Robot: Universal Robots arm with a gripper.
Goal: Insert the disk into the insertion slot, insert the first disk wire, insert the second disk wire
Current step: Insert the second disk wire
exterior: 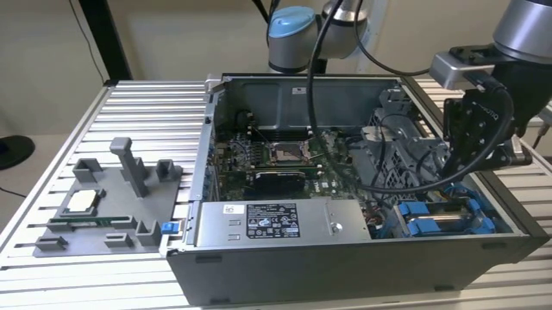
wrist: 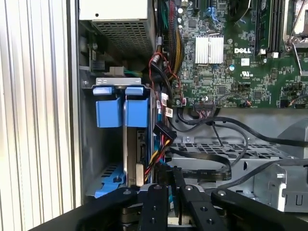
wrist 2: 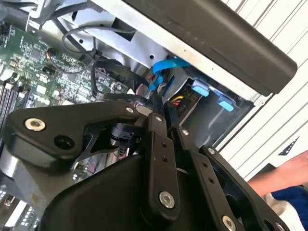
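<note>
The disk (exterior: 440,225) lies in the insertion slot (exterior: 404,210) at the front right corner of the open computer case, in the exterior view. In the first wrist view the disk (wrist: 131,144) stands edge-on behind the slot's blue tabs (wrist: 109,107). My gripper (exterior: 453,181) hangs just over the slot's rear end. Its fingers (wrist 2: 156,125) are closed together on the end of a flat black disk wire (wrist 2: 161,72). A black plug with coloured wires (wrist: 162,132) sits against the disk's edge, just beyond the gripper (wrist: 166,168).
A grey power-supply box (exterior: 276,223) fills the case front, with the motherboard (exterior: 276,155) behind it and a perforated metal cage (wrist: 226,149) beside the slot. Black cables (wrist: 211,120) loop near the gripper. A grey fixture (exterior: 112,206) stands on the ribbed table. A person's hand (wrist 2: 276,175) is outside the case.
</note>
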